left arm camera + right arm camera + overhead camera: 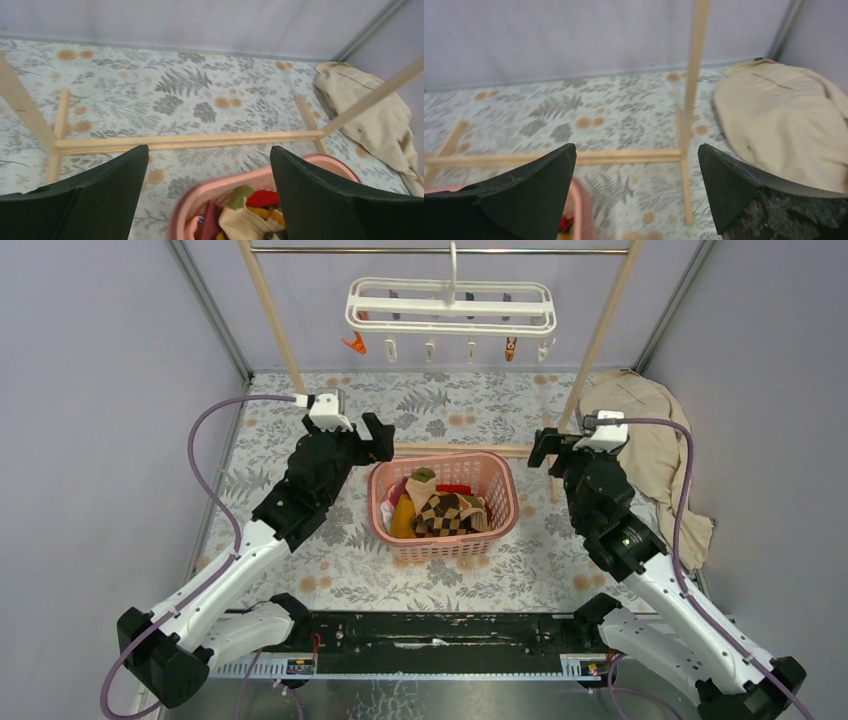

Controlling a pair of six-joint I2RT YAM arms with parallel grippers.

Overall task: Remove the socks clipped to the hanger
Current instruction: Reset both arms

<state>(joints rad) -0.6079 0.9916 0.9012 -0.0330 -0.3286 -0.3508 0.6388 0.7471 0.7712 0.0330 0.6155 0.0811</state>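
so the hanger (450,305) is up on the metal rod (400,250) of the wooden rack (600,330) by the far edge of the table (300,570), its little clips (430,348) dangling loose under the frame, one orange at the left end. The socks (440,508) I can make out are heaped in the pink basket (508,502) in the middle of the table, brown argyle one on top, yellow and red bits beside it. The left gripper (378,438) hovers just off the basket's far left corner, fingers (115,185) spread wide with nothing between them. From its wrist cam the sock pile sits low between the two tips, closer to the right-hand one, not touching either. The right gripper (545,447) hangs off the basket's far right corner near the rack's upright, also spread wide and empty. Its cam only catches a sliver of pink rim down by one finger, socks mostly out of frame. Both sit well below the hanger. The beige cloth (655,450) is bunched up along the right edge of the table
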